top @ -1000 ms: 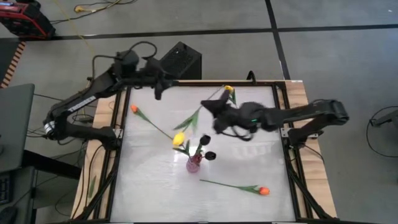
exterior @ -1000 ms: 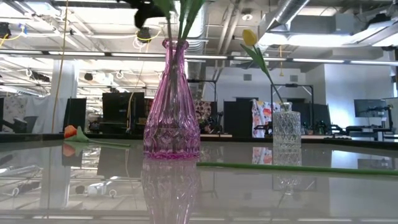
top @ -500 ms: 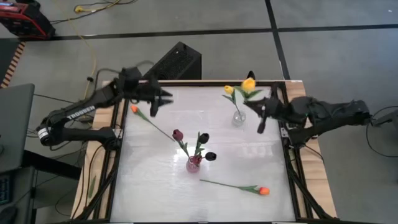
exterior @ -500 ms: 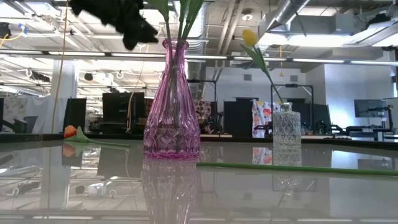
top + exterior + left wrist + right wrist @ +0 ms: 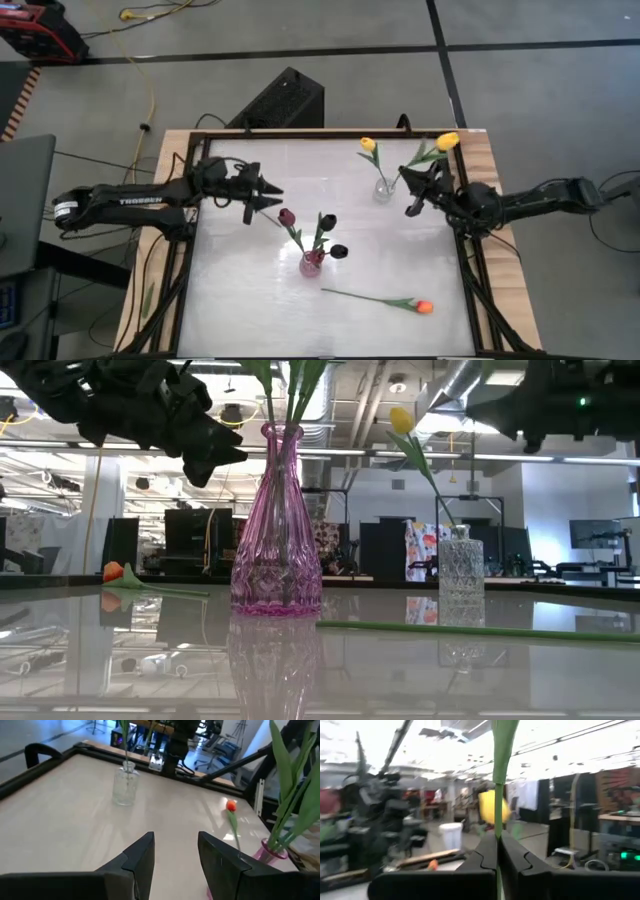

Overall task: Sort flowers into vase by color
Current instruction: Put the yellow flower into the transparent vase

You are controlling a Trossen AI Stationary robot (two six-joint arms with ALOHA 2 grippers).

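Note:
My right gripper [image 5: 411, 193] is shut on a yellow tulip [image 5: 446, 141] above the table's right side, just right of the clear vase [image 5: 383, 189], which holds another yellow tulip [image 5: 368, 145]. My left gripper [image 5: 270, 194] is open and empty, left of the pink vase [image 5: 311, 263], which holds three dark tulips [image 5: 328, 221]. One orange tulip [image 5: 424, 307] lies flat on the table at the near right. A second orange tulip [image 5: 112, 571] lies at the far left; my left arm hides it in the high view. My right gripper pinches the yellow tulip's green stem [image 5: 498, 820] between its two shut fingers, below the leaf. The fingers come level from the table's right and lie across the stem. The tulip is lifted clear, its head [image 5: 447, 141] slanting toward the far right corner.
A raised dark frame [image 5: 460, 240] runs round the white table top. A black box [image 5: 288, 97] stands beyond the far edge. The two vases stand near the middle, with open table surface on the near left.
My right gripper has lifted the yellow tulip from the middle of the table and carried it toward the right edge, past the clear vase. My left gripper has moved from the far left corner toward the near edge and the pink vase.

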